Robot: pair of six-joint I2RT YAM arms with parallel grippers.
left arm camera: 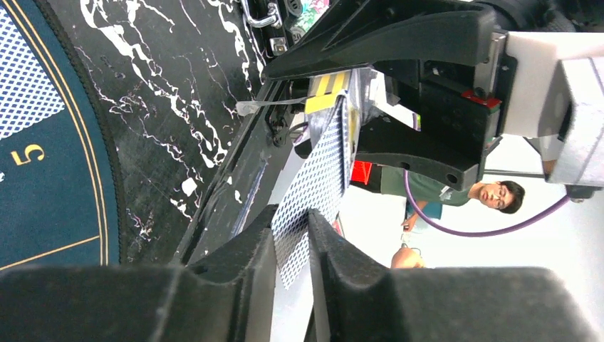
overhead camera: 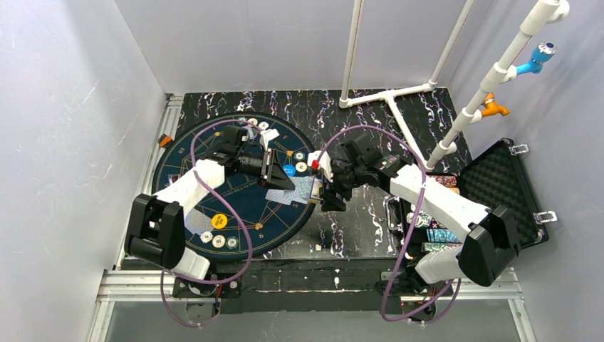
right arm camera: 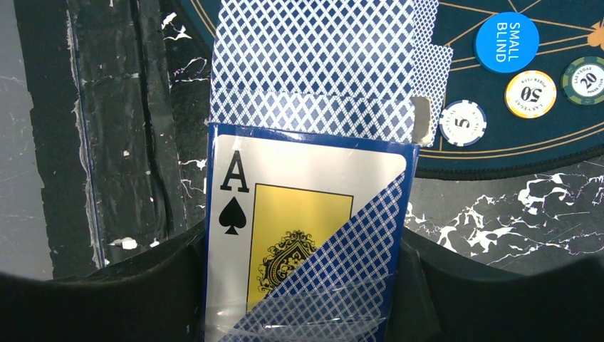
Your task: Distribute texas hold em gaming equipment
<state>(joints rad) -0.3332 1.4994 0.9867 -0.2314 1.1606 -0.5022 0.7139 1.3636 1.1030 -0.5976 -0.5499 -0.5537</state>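
Note:
My right gripper [overhead camera: 329,192] is shut on a card box [right arm camera: 306,235] printed with an ace of spades. It holds the box at the right edge of the dark-blue mat [overhead camera: 214,189]. Playing cards with blue patterned backs [right arm camera: 313,64] stick out of the box's open end. My left gripper [left arm camera: 292,235] is slightly open around the end of one of these cards [left arm camera: 313,178]; it also shows in the top view [overhead camera: 285,184]. A blue SMALL BLIND button [right arm camera: 506,41] and chips marked 50 [right arm camera: 530,93], 5 [right arm camera: 463,122] and 20 [right arm camera: 587,78] lie on the mat nearby.
A yellow disc [overhead camera: 219,221] and three chips [overhead camera: 219,241] lie at the mat's near edge, and more chips [overhead camera: 253,122] at its far edge. The open black case [overhead camera: 502,192] with chip stacks [overhead camera: 441,235] stands at the right. A white pipe frame [overhead camera: 399,92] stands at the back.

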